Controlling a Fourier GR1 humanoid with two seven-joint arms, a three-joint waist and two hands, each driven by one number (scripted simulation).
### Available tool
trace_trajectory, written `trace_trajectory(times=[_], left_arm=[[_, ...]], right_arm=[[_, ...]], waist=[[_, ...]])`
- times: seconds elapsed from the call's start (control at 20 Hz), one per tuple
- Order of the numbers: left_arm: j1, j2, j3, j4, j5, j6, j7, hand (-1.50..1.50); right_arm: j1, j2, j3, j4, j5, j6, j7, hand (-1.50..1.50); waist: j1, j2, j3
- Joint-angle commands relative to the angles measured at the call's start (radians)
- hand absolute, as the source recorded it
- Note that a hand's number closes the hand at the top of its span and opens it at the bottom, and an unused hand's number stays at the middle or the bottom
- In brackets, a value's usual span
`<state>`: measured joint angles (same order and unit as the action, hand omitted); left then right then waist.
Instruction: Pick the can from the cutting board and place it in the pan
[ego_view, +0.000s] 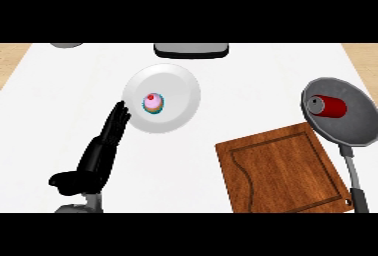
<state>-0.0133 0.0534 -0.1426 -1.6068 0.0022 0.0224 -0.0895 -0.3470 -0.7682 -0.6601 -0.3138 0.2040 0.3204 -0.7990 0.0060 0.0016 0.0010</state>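
The red can (328, 106) lies on its side inside the grey pan (354, 125), in the upper part of the pan's round bowl, its silver top end turned toward the view's left. No writing or label can be read on it. The pan sits at the right of the white surface (244, 70), its long handle (355, 180) running down toward the view's lower edge along the right side of the wooden cutting board (280, 172); the pan's lower rim sits at the board's upper right corner. The board carries nothing. Well apart from the can, across the surface to the left, the left hand (114, 127) shows with its black fingers straight and together, pointing up and holding nothing, their tips just beside the left rim of a white plate (181, 92). On that plate stands a small cupcake (153, 103) with pink icing and a red top. At the far edge of the surface, a dark grey object (191, 49) is partly cut off, and a smaller grey one (67, 45) shows in the upper left. The right hand is out of sight.
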Motion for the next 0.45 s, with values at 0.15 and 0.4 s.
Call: trace_trajectory(times=[0.15,0.4], left_arm=[[-0.047,-0.011,0.039,0.056,0.001,-0.005,-0.005,0.00],[-0.027,-0.026,0.028,0.055,-0.011,-0.001,-0.020,0.00]], right_arm=[[0.035,-0.005,0.051,-0.051,-0.037,0.003,-0.014,-1.50],[0.038,0.032,0.077,-0.052,-0.029,-0.121,-0.067,-1.50]], waist=[[-0.003,0.000,0.000],[0.000,0.000,0.000]])
